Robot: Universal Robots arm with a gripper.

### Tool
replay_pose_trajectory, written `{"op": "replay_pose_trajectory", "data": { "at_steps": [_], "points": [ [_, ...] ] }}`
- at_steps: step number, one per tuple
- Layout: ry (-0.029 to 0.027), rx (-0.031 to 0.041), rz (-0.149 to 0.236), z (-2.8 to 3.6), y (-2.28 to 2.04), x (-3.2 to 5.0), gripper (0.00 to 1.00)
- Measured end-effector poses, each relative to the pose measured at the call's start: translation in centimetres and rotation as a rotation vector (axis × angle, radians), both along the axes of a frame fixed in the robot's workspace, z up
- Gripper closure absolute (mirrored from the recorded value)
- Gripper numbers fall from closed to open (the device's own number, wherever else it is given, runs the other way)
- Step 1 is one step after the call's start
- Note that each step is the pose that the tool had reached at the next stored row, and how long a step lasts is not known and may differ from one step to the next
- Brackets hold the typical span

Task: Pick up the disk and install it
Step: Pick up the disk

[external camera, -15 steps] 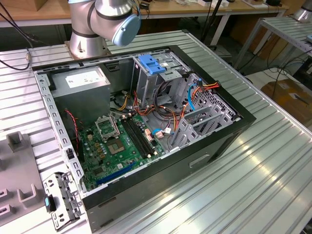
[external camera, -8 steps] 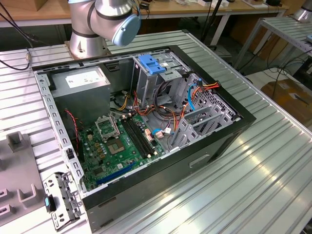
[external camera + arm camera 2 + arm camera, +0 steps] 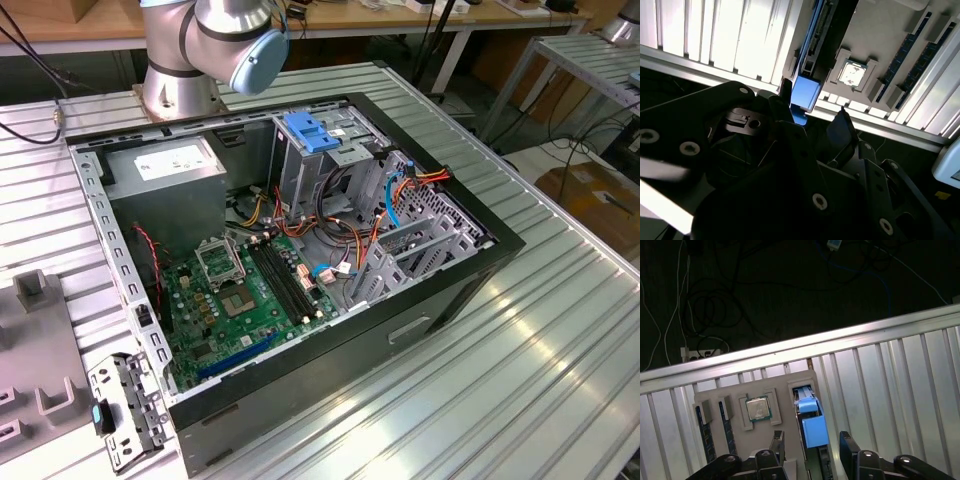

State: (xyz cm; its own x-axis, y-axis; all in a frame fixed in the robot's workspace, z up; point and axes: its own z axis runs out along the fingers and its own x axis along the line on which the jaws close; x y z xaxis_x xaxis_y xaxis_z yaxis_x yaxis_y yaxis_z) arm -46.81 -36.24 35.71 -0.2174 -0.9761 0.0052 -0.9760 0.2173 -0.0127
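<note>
The disk [image 3: 811,421] stands on edge in a slot of a pale grey holder [image 3: 790,382], showing its bright blue carrier end. In the second wrist view the disk [image 3: 805,91] shows the same blue end, with its blue rail running away along the slot. My gripper [image 3: 812,440] is open, with one black finger on each side of the blue end and a gap on both sides. In the second wrist view the gripper [image 3: 813,100] straddles the blue end the same way. The open computer case [image 3: 440,290] lies on the ribbed metal table.
The holder also carries a square processor [image 3: 758,409] and two memory sticks [image 3: 704,427], close to the table's edge rail [image 3: 805,347]. Inside the case are a green motherboard [image 3: 245,295], a grey power supply [image 3: 165,170], a drive cage with a blue latch [image 3: 310,133] and loose cables.
</note>
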Motion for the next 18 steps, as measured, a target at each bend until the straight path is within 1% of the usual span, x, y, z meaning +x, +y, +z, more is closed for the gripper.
{"op": "replay_pose_trajectory", "data": {
  "at_steps": [4, 6, 8, 11, 14, 15, 18],
  "points": [
    [0.0, -0.0005, 0.0, -0.02, 0.0, 0.0, 0.44],
    [-0.0001, -0.0009, 0.0, -0.32, 0.01, 0.0, 0.44],
    [0.0018, -0.0014, 0.0, -0.73, 0.01, 0.0, 0.44],
    [0.0068, -0.0014, 0.0, -1.36, 0.02, 0.0, 0.44],
    [0.0088, -0.0013, 0.0, -1.98, 0.02, 0.0, 0.44],
    [0.009, -0.0014, 0.006, -2.34, 0.01, -0.01, 0.44],
    [0.0098, -0.0015, 0.039, -2.9, 0.0, -0.02, 0.44]
  ]
}}
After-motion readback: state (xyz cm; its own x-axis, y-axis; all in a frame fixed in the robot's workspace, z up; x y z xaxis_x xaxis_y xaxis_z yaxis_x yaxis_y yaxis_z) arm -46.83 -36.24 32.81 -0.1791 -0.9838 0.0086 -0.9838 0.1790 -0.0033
